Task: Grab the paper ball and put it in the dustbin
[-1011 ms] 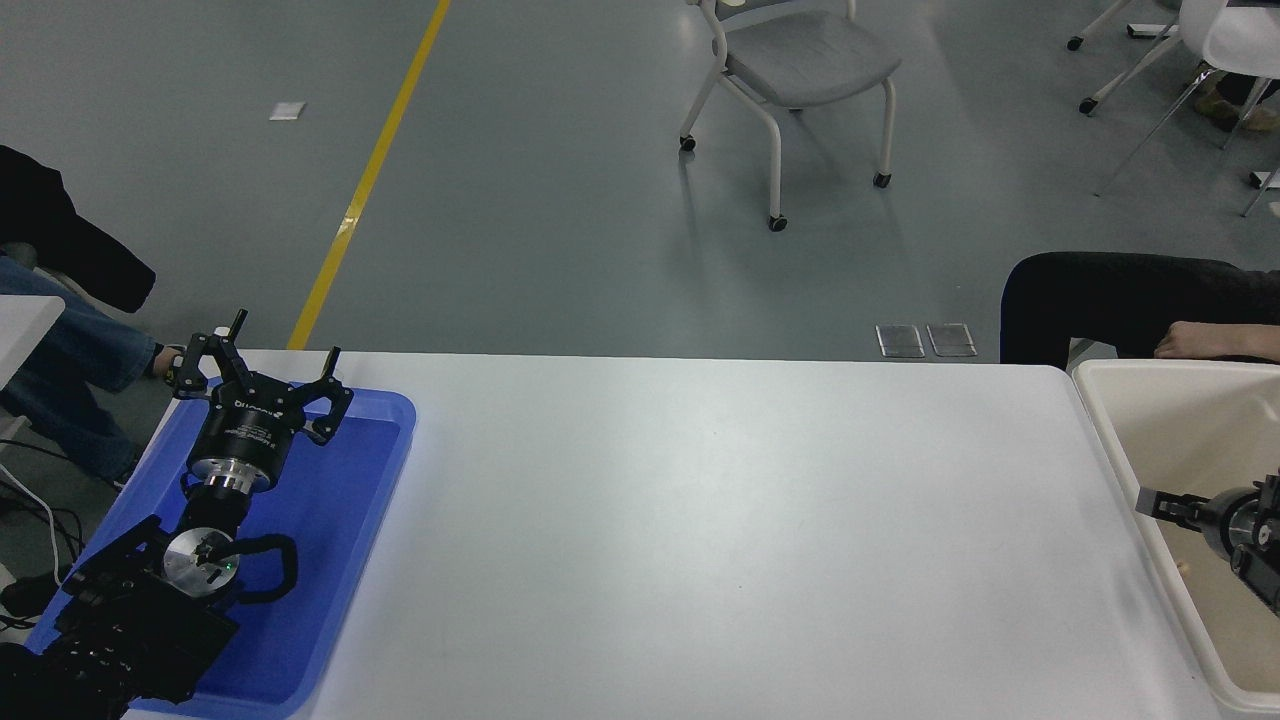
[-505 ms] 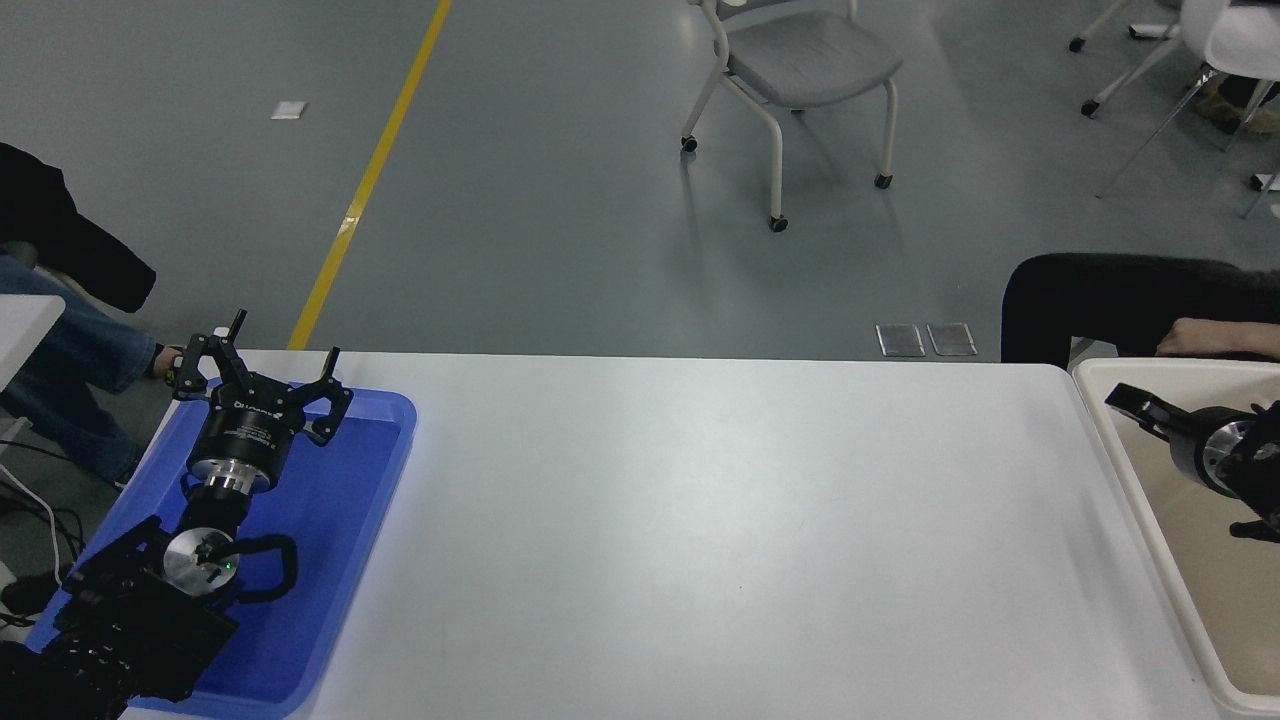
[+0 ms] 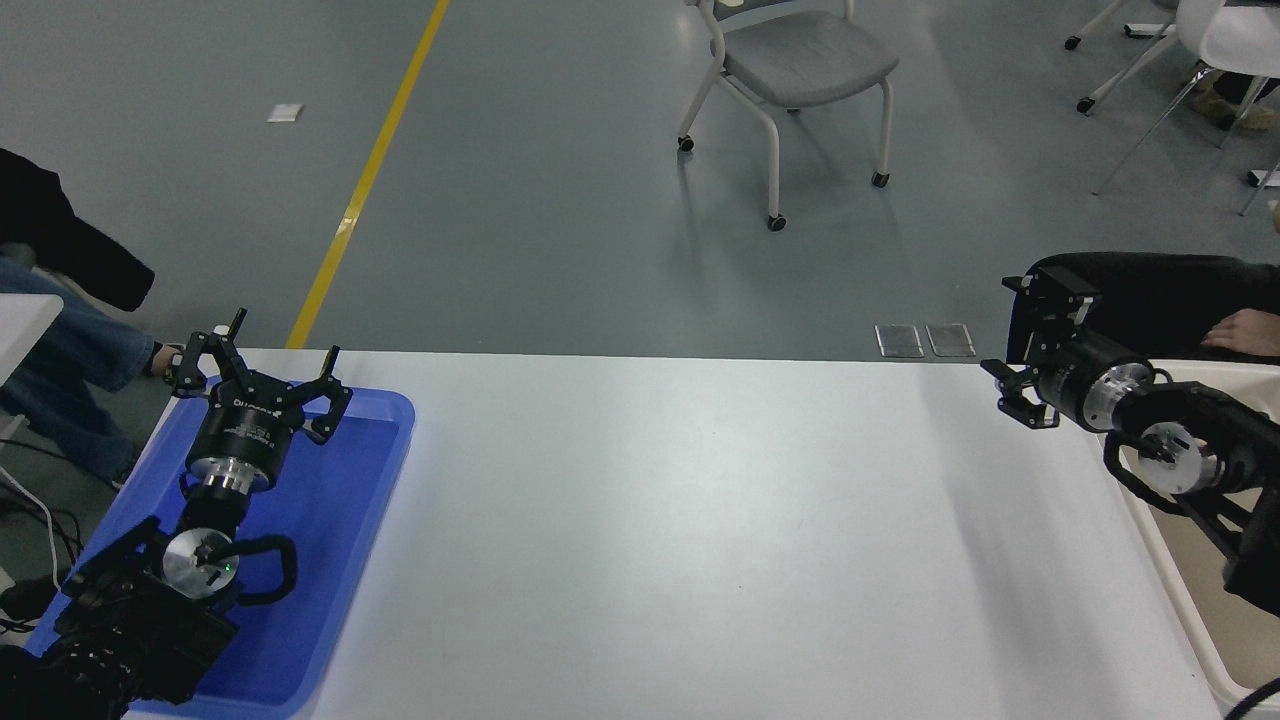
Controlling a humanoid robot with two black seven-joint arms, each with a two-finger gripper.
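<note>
Right black gripper (image 3: 1022,335), at three o'clock, hovers above the white table's (image 3: 680,540) far right corner with its fingers spread apart and nothing between them. No tan paper ball shows anywhere in view. Just beside that gripper, at four o'clock, sits the large cream-white rectangular plastic dustbin (image 3: 1180,590), partly hidden behind the right arm. At eight o'clock the left black gripper (image 3: 262,362) rests parked over a shallow bright blue plastic tray (image 3: 345,520), its fingers also splayed wide.
</note>
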